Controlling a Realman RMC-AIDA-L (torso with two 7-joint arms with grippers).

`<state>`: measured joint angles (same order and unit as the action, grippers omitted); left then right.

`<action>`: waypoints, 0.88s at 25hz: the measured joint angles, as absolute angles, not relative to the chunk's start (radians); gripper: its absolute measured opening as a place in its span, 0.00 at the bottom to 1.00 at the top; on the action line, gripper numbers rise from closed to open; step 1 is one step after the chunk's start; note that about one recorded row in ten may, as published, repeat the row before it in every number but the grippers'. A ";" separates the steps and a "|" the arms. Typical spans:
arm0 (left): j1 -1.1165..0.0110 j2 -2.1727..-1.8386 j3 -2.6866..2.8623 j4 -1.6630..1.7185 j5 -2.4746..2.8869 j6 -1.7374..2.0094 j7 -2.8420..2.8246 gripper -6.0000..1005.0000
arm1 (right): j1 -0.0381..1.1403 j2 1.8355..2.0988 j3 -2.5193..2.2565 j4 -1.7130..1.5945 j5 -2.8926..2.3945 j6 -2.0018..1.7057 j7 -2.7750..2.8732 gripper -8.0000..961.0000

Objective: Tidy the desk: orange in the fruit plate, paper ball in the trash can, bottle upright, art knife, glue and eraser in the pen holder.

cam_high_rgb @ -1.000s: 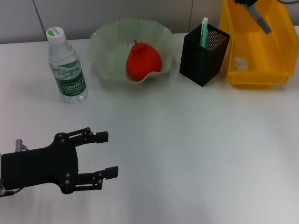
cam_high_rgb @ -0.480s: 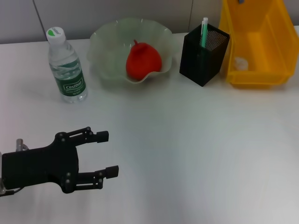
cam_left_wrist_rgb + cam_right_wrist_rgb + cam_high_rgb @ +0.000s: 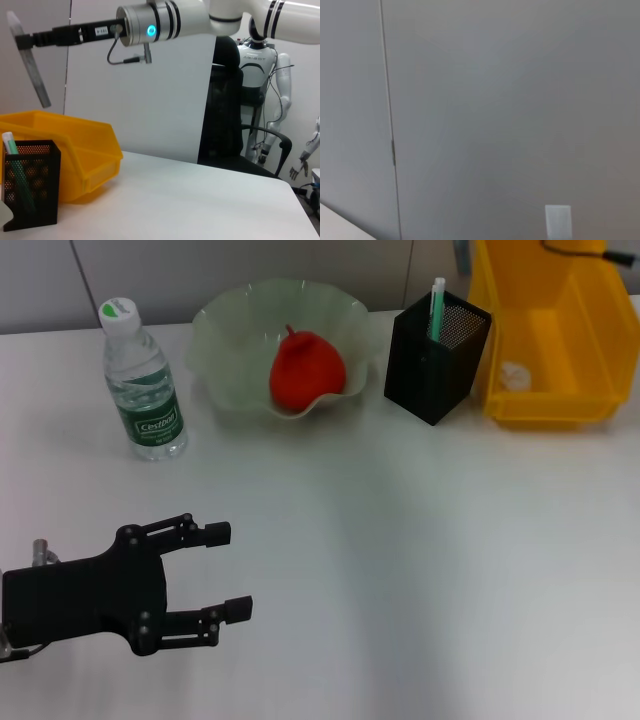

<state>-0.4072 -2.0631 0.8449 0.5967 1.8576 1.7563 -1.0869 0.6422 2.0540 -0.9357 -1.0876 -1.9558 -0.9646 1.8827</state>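
Note:
The orange (image 3: 308, 368) lies in the green fruit plate (image 3: 225, 335). The bottle (image 3: 144, 380) stands upright at the far left. The black mesh pen holder (image 3: 437, 358) holds a green and white stick (image 3: 437, 306). A paper ball (image 3: 514, 373) lies in the yellow bin (image 3: 560, 400). My left gripper (image 3: 230, 571) is open and empty, low over the near left of the table. In the left wrist view my right gripper (image 3: 25, 40) is raised high above the pen holder (image 3: 30, 185), shut on a grey art knife (image 3: 31, 70) that hangs down. No eraser shows.
The white table (image 3: 400, 560) runs from the objects at the back to the front edge. A grey wall stands behind the table. In the left wrist view a black chair (image 3: 225, 120) and a white humanoid robot (image 3: 265, 85) stand beyond the table's far end.
My right gripper with the grey art knife has risen from over the yellow bin, out of the top of the head view. The left arm has not moved.

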 joint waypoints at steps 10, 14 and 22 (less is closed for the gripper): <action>-0.406 -2.065 0.845 0.597 1.858 1.758 -1.077 0.82 | 0.626 2.065 -0.935 -0.934 -1.809 -0.926 1.742 0.19; -0.405 -2.064 0.845 0.597 1.858 1.758 -1.076 0.82 | 0.632 2.064 -0.934 -0.867 -1.785 -0.896 1.700 0.19; -0.398 -2.063 0.845 0.597 1.858 1.757 -1.072 0.82 | 0.632 2.063 -0.932 -0.833 -1.782 -0.883 1.692 0.20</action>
